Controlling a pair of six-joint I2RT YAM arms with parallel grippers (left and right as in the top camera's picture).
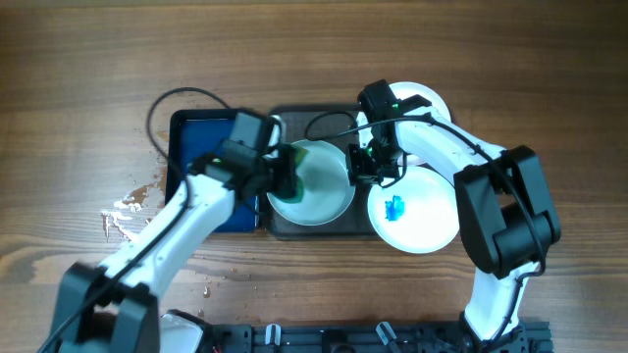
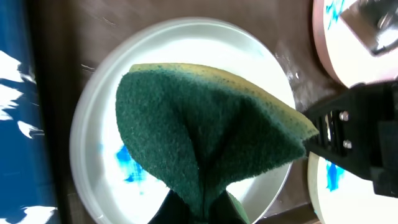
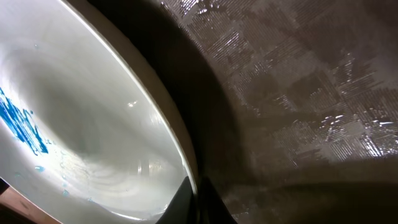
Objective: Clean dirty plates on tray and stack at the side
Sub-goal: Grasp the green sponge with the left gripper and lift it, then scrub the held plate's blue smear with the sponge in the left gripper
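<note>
A white plate (image 1: pixel 329 196) with a blue smear (image 2: pixel 127 163) lies on the dark grey tray (image 1: pixel 314 123). My left gripper (image 1: pixel 280 172) is shut on a green and yellow sponge (image 2: pixel 199 124), which it holds folded over this plate (image 2: pixel 186 37). My right gripper (image 1: pixel 371 172) is shut on the plate's right rim (image 3: pixel 177 146). A second smeared plate (image 1: pixel 417 211) lies at the tray's right edge. A third plate (image 1: pixel 427 103) at the back right is partly hidden by the right arm.
A smaller deep-blue tray (image 1: pixel 196 147) sits left of the grey tray, under my left arm. A wet patch (image 1: pixel 128 211) marks the wooden table at the left. A black cable (image 1: pixel 186 96) loops behind the blue tray. Grey tray floor shows beside the plate (image 3: pixel 298 93).
</note>
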